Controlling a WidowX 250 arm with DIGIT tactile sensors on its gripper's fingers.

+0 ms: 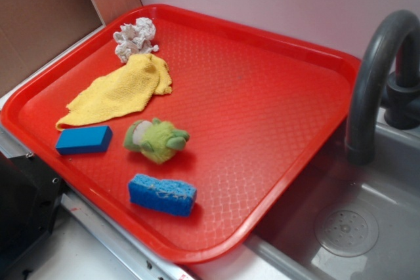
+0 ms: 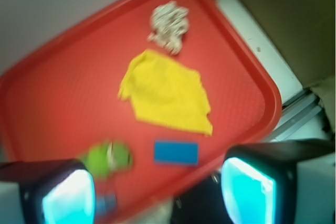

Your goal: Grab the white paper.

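**Exterior view: white paper sits untouched in the tray's far corner**

Exterior camera shows a red tray [image 1: 275,96] lying beside a grey sink [image 1: 367,221] with a dark curved faucet [image 1: 374,77]. The white paper [image 1: 134,37], a crumpled wrinkly wad, rests at the tray's far left corner, close to the rim. A yellow cloth [image 1: 121,90] spreads flat just in front of it, its upper edge touching or nearly touching the wad. Nearer the camera lie a smooth blue block [image 1: 83,140], a green plush toy [image 1: 156,140] and a rough blue sponge [image 1: 162,194], each set apart from the others. The right half of the tray is bare.

From the wrist camera, which is blurred, the claw [image 2: 157,192] appears only as two dark fingers [image 2: 52,192] with pale cyan pads at the bottom corners of the picture. They stand wide apart and nothing is between them; it holds nothing. The claw hangs well above the tray [image 2: 58,93], over its near edge. In this view the paper [image 2: 168,24] lies toward the top, well apart from the fingers, with the cloth [image 2: 165,93] between it and the claw. The plush toy [image 2: 107,158] and the blue block [image 2: 176,152] sit closer to the fingers, and a bit of the sponge [image 2: 106,203] shows beside the left-hand pad.
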